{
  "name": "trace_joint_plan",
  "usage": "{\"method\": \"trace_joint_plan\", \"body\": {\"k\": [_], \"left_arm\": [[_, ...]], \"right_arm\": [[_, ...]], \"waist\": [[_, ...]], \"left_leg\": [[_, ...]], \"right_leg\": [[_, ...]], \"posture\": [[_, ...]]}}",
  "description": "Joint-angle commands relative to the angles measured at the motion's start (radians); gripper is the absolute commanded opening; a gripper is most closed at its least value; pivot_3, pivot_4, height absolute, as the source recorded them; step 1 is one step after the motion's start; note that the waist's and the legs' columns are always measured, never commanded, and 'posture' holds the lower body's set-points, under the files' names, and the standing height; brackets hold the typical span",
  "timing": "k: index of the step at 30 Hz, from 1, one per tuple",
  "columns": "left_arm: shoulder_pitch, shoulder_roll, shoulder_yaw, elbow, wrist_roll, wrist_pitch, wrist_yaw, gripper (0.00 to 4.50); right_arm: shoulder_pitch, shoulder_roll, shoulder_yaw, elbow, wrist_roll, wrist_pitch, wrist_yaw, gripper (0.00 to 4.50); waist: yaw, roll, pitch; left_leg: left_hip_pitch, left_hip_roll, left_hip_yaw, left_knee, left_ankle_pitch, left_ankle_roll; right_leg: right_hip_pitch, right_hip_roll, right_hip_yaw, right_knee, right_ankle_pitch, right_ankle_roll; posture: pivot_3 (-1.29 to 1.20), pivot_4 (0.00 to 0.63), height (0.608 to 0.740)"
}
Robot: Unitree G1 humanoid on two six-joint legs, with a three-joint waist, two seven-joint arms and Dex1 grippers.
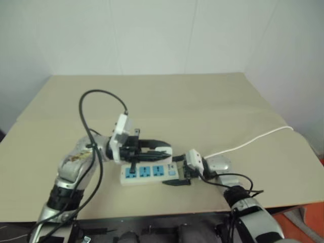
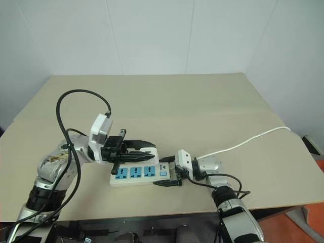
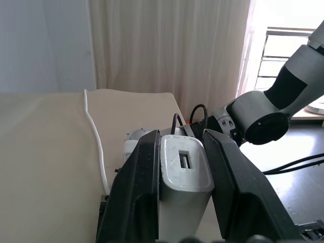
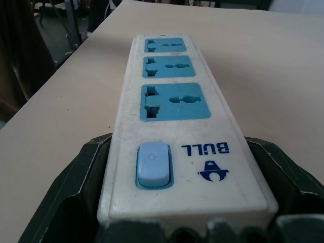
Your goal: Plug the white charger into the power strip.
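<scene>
Left gripper (image 3: 185, 202) clamps the white charger (image 3: 185, 174) above the power strip (image 2: 139, 173). Right gripper (image 4: 177, 202) straddles the strip's switch end near the table (image 1: 202, 101) edge; its wrist view shows the switch (image 4: 153, 163)

Silver arms, black fingers (image 3: 139, 192), black cables.

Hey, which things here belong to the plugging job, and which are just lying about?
For the job:
small white plastic charger block, in left hand
long white power strip with blue sockets, between right hand fingers

Lying about:
beige table
</scene>
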Motion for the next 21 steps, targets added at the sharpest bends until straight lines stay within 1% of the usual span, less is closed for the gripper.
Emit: {"method": "trace_joint_plan", "body": {"k": [1, 7, 10, 15, 21], "left_arm": [[0.021, 0.015, -0.008, 0.005, 0.013, -0.034, -0.025, 1.03], [0.056, -0.036, -0.010, 0.047, 0.060, -0.147, -0.011, 1.03], [0.073, -0.038, -0.027, 0.074, 0.091, -0.191, -0.033, 1.03], [0.091, -0.037, -0.048, 0.094, 0.114, -0.229, -0.058, 1.03], [0.089, -0.037, -0.046, 0.108, 0.115, -0.231, -0.054, 1.03]], "right_arm": [[0.020, -0.003, 0.010, 0.041, -0.035, 0.005, -0.024, 3.49], [0.018, -0.003, 0.009, 0.045, -0.035, 0.007, -0.026, 3.49], [0.020, -0.004, 0.009, 0.046, -0.037, 0.008, -0.028, 3.49], [0.020, -0.005, 0.009, 0.046, -0.037, 0.011, -0.031, 3.49], [0.020, -0.006, 0.009, 0.047, -0.038, 0.011, -0.032, 3.49]], "waist": [[0.000, 0.000, 0.000], [0.001, -0.002, -0.001], [0.000, -0.002, -0.001], [0.001, -0.003, -0.002], [0.000, -0.003, -0.002]], "left_leg": [[0.000, 0.000, 0.000, 0.000, 0.000, 0.000], [0.000, 0.000, 0.000, 0.000, 0.000, 0.000], [0.000, 0.000, 0.000, 0.000, 0.000, 0.000], [0.000, 0.000, 0.000, -0.001, 0.000, 0.000], [0.000, 0.000, 0.000, -0.001, 0.000, 0.000]], "right_leg": [[0.000, 0.000, 0.000, 0.000, 0.000, 0.000], [0.000, 0.000, 0.000, 0.000, 0.000, 0.000], [0.000, 0.000, 0.000, 0.000, 0.000, 0.000], [0.000, 0.000, 0.000, 0.000, 0.000, 0.000], [0.000, 0.000, 0.000, 0.000, 0.000, 0.000]], "posture": [[0.00, 0.150, 0.740], [0.00, 0.150, 0.740], [0.00, 0.150, 0.740], [0.00, 0.150, 0.740], [0.00, 0.150, 0.740]]}}
